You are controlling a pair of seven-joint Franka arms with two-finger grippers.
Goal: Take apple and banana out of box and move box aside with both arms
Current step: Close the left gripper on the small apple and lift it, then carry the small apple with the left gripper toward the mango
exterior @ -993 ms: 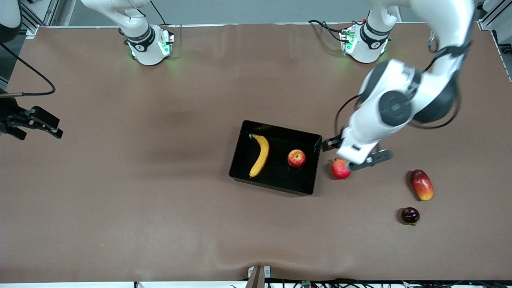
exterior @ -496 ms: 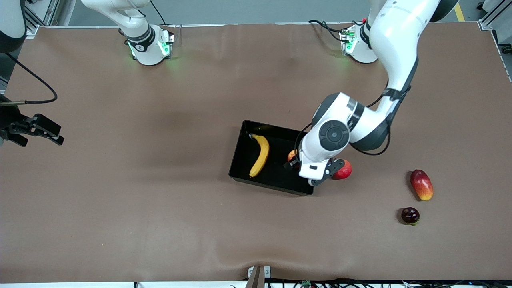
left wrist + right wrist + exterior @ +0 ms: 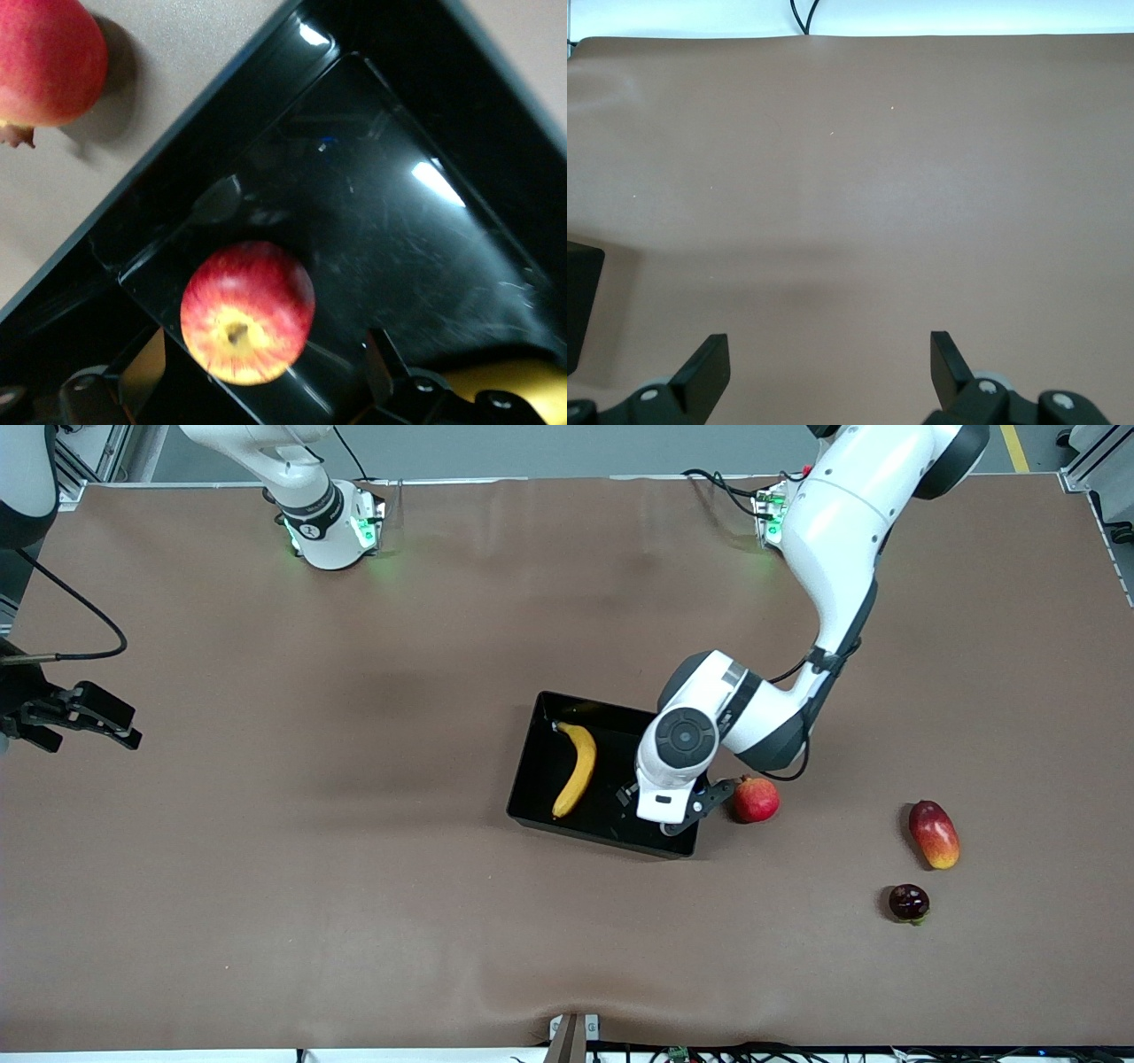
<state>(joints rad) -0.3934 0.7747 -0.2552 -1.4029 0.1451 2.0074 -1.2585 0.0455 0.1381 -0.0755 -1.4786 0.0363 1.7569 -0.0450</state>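
Note:
The black box (image 3: 611,731) lies mid-table with the yellow banana (image 3: 576,769) in it. The red-yellow apple (image 3: 247,312) rests on the box floor (image 3: 399,221); in the front view the left arm's wrist hides it. My left gripper (image 3: 671,799) hangs over the box's end toward the left arm's end of the table. It is open and empty (image 3: 261,376), with the apple below and between its fingers. A bit of banana (image 3: 509,381) shows in the left wrist view. My right gripper (image 3: 80,713) waits open and empty (image 3: 826,363) over bare table at the right arm's end.
A plain red pomegranate (image 3: 756,799) sits on the table just beside the box, toward the left arm's end; it also shows in the left wrist view (image 3: 44,62). A red-yellow mango (image 3: 934,833) and a small dark fruit (image 3: 909,902) lie farther toward that end.
My left arm has swung from over the pomegranate across to the box and now covers the apple. The pomegranate stays on the table. The right gripper has barely moved.

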